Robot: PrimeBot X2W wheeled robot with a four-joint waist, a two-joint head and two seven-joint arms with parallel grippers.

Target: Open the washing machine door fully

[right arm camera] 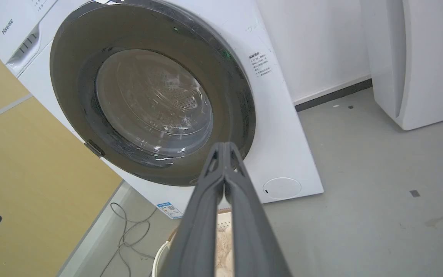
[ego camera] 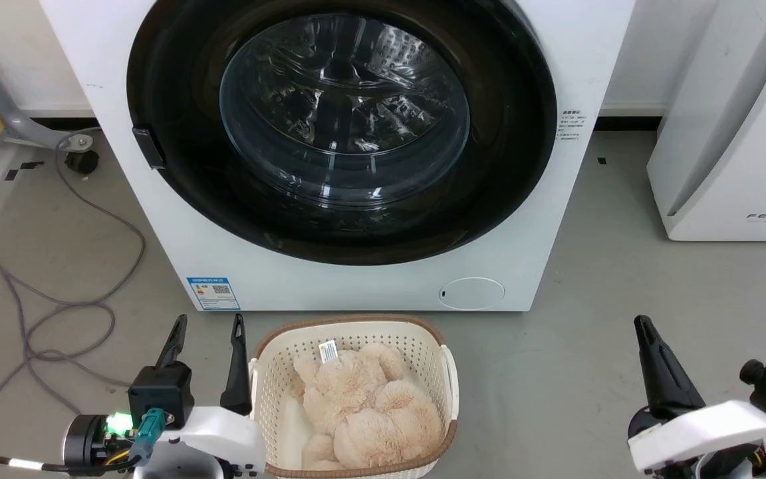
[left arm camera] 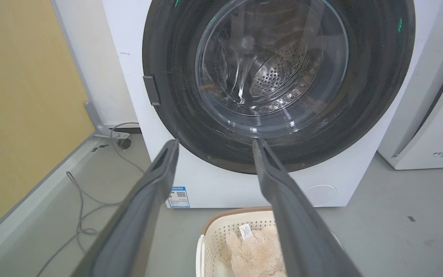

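The white washing machine [ego camera: 370,279] [left arm camera: 221,184] [right arm camera: 283,154] stands straight ahead. Its round door [ego camera: 177,86] [left arm camera: 167,57] [right arm camera: 71,46], a glossy black ring around clear glass, lies shut flat against the front. A small black handle tab [ego camera: 149,148] [left arm camera: 152,90] [right arm camera: 94,148] sits on the door's left edge. My left gripper [ego camera: 209,327] [left arm camera: 214,143] is open at the lower left, well short of the door, its fingers empty. My right gripper [ego camera: 643,326] [right arm camera: 225,145] is shut on nothing, low at the right.
A cream laundry basket [ego camera: 350,331] [left arm camera: 221,234] holding a beige plush toy [ego camera: 370,406] [left arm camera: 256,254] sits on the floor before the washer. Grey cables [ego camera: 57,306] trail at the left. A white FEELAIR appliance [ego camera: 735,133] [right arm camera: 429,57] stands to the right. A yellow panel [left arm camera: 17,107] borders the left.
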